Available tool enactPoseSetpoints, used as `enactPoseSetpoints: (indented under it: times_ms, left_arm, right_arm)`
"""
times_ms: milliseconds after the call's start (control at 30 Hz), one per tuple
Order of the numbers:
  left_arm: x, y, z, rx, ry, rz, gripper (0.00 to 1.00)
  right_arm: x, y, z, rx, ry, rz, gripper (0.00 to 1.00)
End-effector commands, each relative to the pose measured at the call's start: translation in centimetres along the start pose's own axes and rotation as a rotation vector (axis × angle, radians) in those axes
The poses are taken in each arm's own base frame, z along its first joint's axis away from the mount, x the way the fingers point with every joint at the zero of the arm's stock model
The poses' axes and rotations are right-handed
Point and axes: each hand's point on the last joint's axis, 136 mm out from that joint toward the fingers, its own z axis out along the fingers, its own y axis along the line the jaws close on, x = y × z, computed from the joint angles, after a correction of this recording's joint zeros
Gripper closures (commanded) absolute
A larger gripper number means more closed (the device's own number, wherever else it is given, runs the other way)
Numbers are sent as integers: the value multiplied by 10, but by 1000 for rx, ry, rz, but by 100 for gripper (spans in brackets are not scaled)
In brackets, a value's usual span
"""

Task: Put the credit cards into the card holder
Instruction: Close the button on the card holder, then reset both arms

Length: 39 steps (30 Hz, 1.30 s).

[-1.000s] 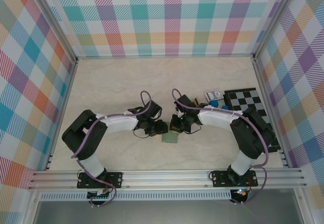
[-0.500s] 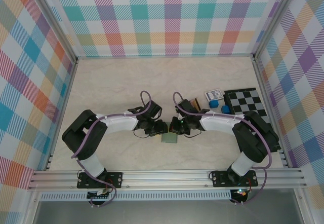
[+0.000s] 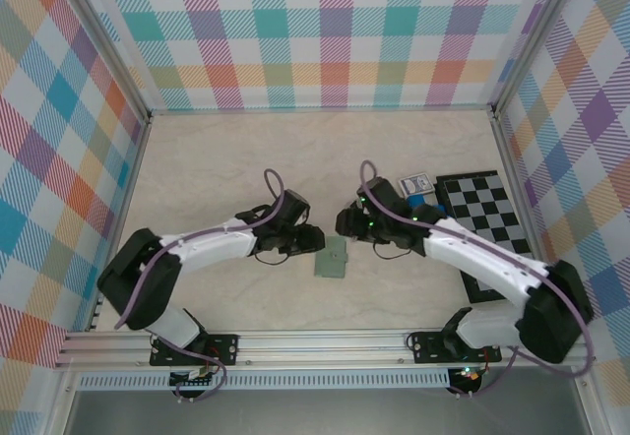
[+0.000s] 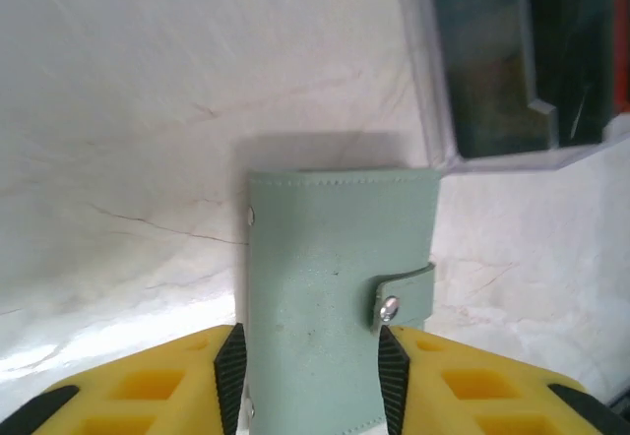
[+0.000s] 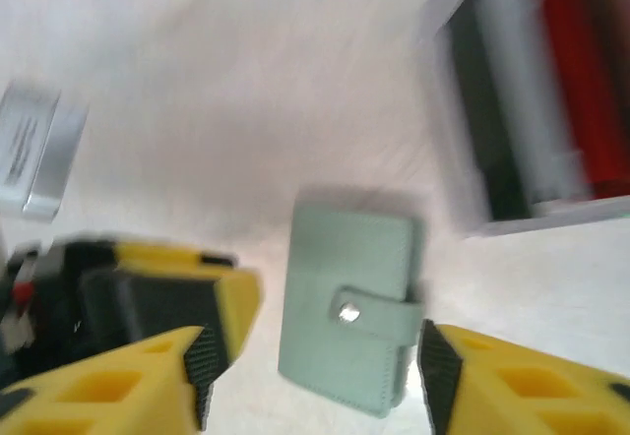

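Your right jaws have just sprung apart, leaving the card holder [image 3: 333,257] snapped shut on the counter [image 3: 217,159] below the open left jaws, not gripped; credit cards [image 5: 581,81] remain in their clear box [image 5: 443,110], and both arms are drawing away.

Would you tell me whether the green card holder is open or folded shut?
Folded shut: the card holder lies flat on the table, its snap tab fastened across the edge.
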Motion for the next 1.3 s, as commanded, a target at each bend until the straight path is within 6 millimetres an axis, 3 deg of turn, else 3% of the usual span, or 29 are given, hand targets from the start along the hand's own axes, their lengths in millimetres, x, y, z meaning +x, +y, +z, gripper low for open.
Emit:
enactPoseSetpoints:
  times_ms: [0,100,167,267,367,500,567,800,1033,1100,1200,1267]
  left_arm:
    - [-14,27,-33,-148,-151,48,52]
    - [-36,54,-70,-280,-315,77,35]
    - [-52,73,-93,-356,-411,86,26]
    - [-72,111,-124,-471,-524,64,14]
    - [-93,149,-153,-609,-626,53,6]
    - [-110,211,-195,-784,-748,-137,3]
    - [-120,230,-208,-841,-842,-184,1]
    - [-147,257,-178,-932,-867,-42,0]
    - [-173,246,-129,-747,-880,127,0]
    - [-170,249,-115,-704,-874,142,0]
    - [-168,244,-110,-633,-878,176,0]
    - [-156,249,-106,-604,-918,178,0]
  right_arm:
    - [-37,-92,-53,436,-247,-36,28]
    - [-65,-141,-92,636,-445,-57,10]
    - [-80,-161,-94,668,-501,-93,5]
    - [-86,-184,-69,616,-497,-137,4]
    - [-89,-178,-37,501,-532,-281,2]
    - [-92,-192,-21,463,-560,-260,1]
    - [-95,-204,-14,461,-585,-231,1]
    - [-108,-207,21,391,-571,-261,1]
    - [-126,-194,29,340,-636,-378,0]
    - [-125,-200,30,341,-674,-376,0]
    - [-128,-206,33,344,-686,-352,0]
    - [-130,-208,36,340,-667,-341,0]
